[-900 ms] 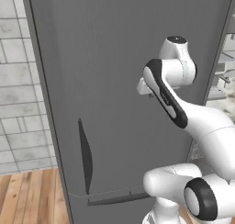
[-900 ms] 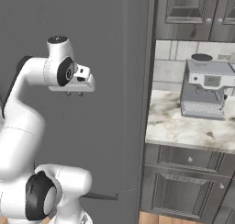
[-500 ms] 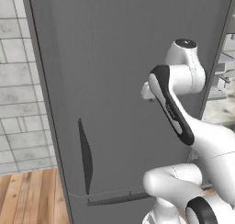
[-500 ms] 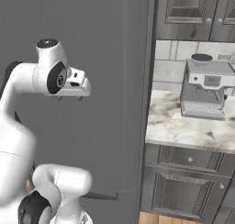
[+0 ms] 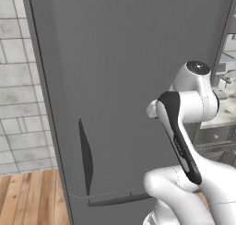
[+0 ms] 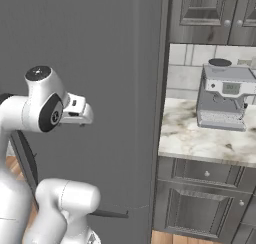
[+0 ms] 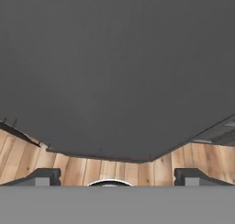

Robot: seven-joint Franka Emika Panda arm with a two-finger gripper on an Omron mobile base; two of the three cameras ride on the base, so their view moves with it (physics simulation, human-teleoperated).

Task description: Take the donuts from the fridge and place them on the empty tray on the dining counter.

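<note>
Flat, even rendering; perhaps slightly soft.

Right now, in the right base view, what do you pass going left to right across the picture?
Robot arm → fridge door → marbled counter with the coffee machine on it, dark cabinets above.

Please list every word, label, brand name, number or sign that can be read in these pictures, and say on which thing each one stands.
No readable text in any view.
The coffee machine has a small display panel on its front, too small and blurred to read.
The fridge door is plain dark grey, with no brand or label.
The robot arm carries small markings, too small to read.
</note>
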